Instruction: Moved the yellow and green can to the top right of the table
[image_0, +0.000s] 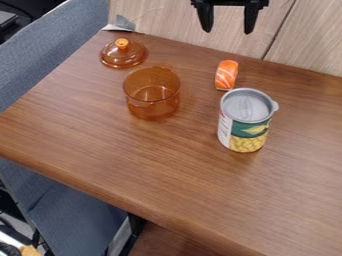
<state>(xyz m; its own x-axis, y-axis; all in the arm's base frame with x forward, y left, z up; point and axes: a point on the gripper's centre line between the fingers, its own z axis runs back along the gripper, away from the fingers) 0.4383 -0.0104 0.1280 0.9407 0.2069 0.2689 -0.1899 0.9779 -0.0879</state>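
Reaching the yellow and green can (246, 120) looks like the step in hand. It stands upright, right of centre on the brown wooden worktop (167, 172), grey top upward, corn label facing the camera. Your claw (228, 31) hangs at the top edge of the view, its two dark fingers (206, 21) spread apart, holding nothing.

Bring the claw over the can and centre it before lowering; the can looks wide for that gap, so an off-centre descent could land a fingertip on the rim. Mind the small grey tab (275, 106) at the rim's right: grip the smooth sides clear of it. An orange-and-white sushi piece (226, 75) lies just behind the can, so leave it room. Close evenly, lift straight up, then carry toward the far right corner. Set the can down level, as a tilted base could tip it.
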